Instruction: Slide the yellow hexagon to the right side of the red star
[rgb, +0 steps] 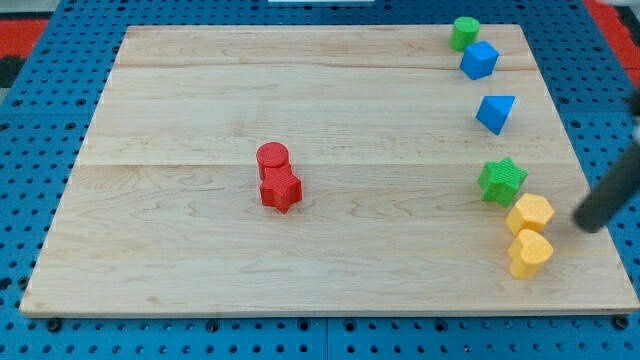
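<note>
The yellow hexagon block (530, 213) sits near the pale wooden tabletop's (180, 250) right edge, well apart from the red star block (281, 189) and off to its right. My tip (589, 221) is moving fast just right of the hexagon — the dark rod above it runs out of the frame. I have no pincer, only this rod. A red cylinder block (272, 157) touches the star's top side. A yellow heart-shaped block (529, 252) lies just below the hexagon, a green star block (501, 181) just above it.
</note>
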